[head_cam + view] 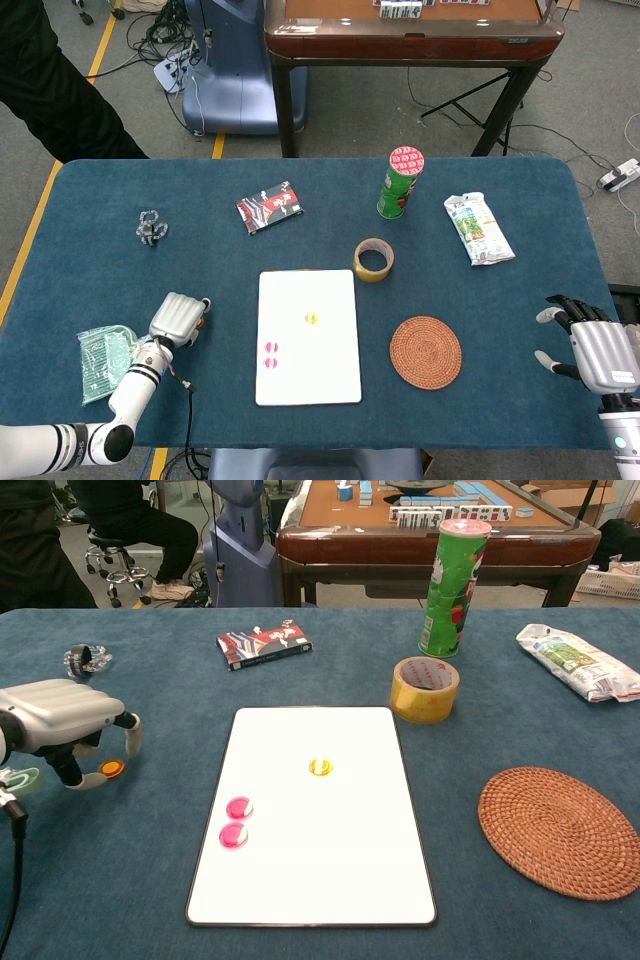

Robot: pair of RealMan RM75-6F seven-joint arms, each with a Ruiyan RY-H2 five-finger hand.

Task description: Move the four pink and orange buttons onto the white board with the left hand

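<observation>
The white board (307, 337) (312, 815) lies flat at the table's middle. On it sit two pink buttons (236, 821) (270, 354) one behind the other near its left edge, and a yellow-orange button (320, 767) (311, 318) near its centre. Another orange button (111, 768) lies on the blue cloth, left of the board. My left hand (62, 724) (176, 320) hovers over that button, fingers curled down around it; whether they touch it I cannot tell. In the head view the hand partly hides that button. My right hand (597, 350) hovers with fingers spread at the table's right edge, holding nothing.
A yellow tape roll (424, 689), a green chip can (453, 586) and a snack bag (578, 662) stand behind and right of the board. A woven coaster (558, 829) lies at right. A red packet (263, 643), a clip (85, 659) and a green mesh pouch (104, 360) lie at left.
</observation>
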